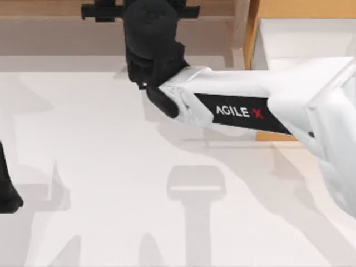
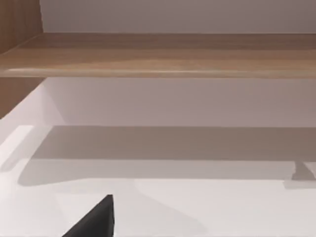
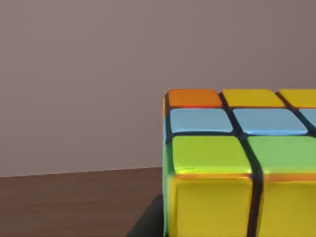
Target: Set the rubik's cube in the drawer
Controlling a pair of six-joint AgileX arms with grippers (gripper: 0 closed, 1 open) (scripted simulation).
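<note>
Rubik's cube: the rubik's cube (image 3: 239,163) sits close in front of the right wrist camera, on a brown wooden surface that looks like the shelf; orange, yellow, pale blue and green squares face the lens.
Right gripper: the right gripper (image 1: 149,39) is at the far edge of the scene, reaching over the long brown shelf (image 1: 50,11), with its white forearm stretching in from the right side.
Grip state: I cannot tell how far apart the fingers stand or whether they have the cube.
Drawer: the drawer (image 1: 306,33) stands pulled open at the far right, white inside, with the orange-tan front partly under the arm.
Left gripper: the left gripper (image 1: 8,192) is parked at the left edge of the tabletop (image 1: 111,183).
Step in hand: by my reading, taking the cube off the shelf.
Doing it well: square the fingers on two opposite flat faces, not the corners, and close centred so the cube does not twist.
Next care: lift clear of the shelf edge before swinging right, then lower well inside the drawer walls before letting go.
</note>
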